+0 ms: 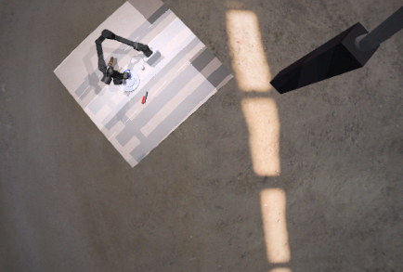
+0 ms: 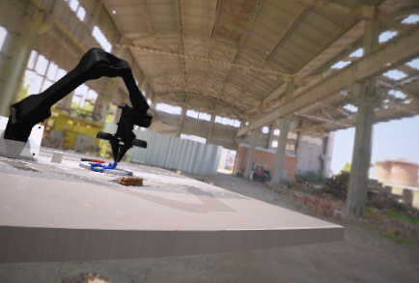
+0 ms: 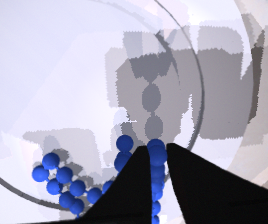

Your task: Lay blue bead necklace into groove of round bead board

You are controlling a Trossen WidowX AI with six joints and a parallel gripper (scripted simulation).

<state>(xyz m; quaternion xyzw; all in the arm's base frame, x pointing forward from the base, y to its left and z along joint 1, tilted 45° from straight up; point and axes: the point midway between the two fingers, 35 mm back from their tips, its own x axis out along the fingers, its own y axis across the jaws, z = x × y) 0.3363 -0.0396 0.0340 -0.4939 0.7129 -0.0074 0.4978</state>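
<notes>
One arm does this work, so no other is nearer. Seen from the exterior side, a bristly brown thing (image 1: 110, 61) (image 2: 130, 181) lies on the table (image 1: 167, 118) (image 2: 193, 210), on the near side of the round bead board (image 1: 133, 82) (image 2: 126, 173) (image 3: 60, 90). Over the board the gripper (image 1: 127, 76) (image 2: 116, 161) (image 3: 156, 153) points down, its fingers pinched on a strand of the blue bead necklace (image 1: 129, 71) (image 2: 98, 166) (image 3: 77, 188). From the fingertips the beads trail left, in a bunched loop with no single long axis. The next move probably turns on that: the held part should go down along the curved groove, with the loose part drawn after it; pulling straight across could drag beads over the middle. Farther off, beyond the necklace, lies a red and black pen-like thing (image 1: 144, 97) (image 2: 92, 160).

The dark fingers hide part of the strand in the wrist view, and its lower edge cuts off the rest of the loop. Whether any bead sits in the groove I cannot tell; from above, the necklace is tiny and partly under the arm.
</notes>
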